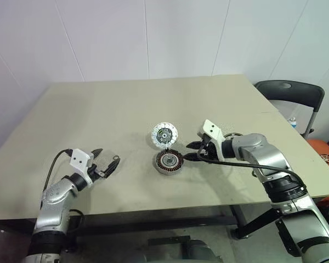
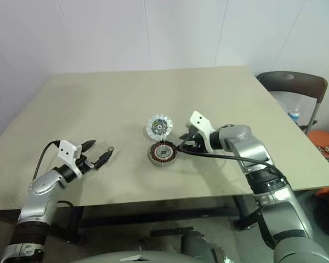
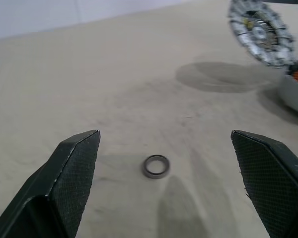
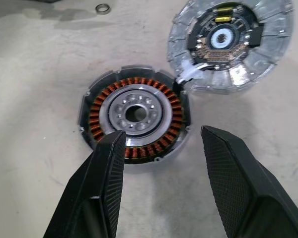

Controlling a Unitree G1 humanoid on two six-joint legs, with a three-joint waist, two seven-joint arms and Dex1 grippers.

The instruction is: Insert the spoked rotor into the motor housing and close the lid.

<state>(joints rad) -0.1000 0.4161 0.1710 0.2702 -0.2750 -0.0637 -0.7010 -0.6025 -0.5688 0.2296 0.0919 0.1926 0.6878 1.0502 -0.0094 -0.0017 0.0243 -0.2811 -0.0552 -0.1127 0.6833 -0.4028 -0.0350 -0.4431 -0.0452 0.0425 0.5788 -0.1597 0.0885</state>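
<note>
Motor housing: lies flat near the middle of the table, open face up, so its round axis points straight up; being round, it has no long side.
Housing inside: a coppery ring of windings surrounds a silver centre hub with a dark hole in it; whether the spoked rotor sits in the cup, I cannot tell.
Lid: open, joined to the housing's far edge, tilted up and back, with its segmented inner face and dark centre turned toward the near side.
Right gripper: just to the right of the housing, pointing left and slightly down at it; the fingers are partly spread with nothing between them, and in the right wrist view one fingertip overlaps the near rim of the housing, though contact cannot be told.
Small ring: a little grey metal ring lies flat on the table to the left of the housing, well apart from it.
Left gripper: well to the left of the housing, near the table's front edge, pointing right toward the small ring; its fingers stand wide apart and empty, low over the table.
</note>
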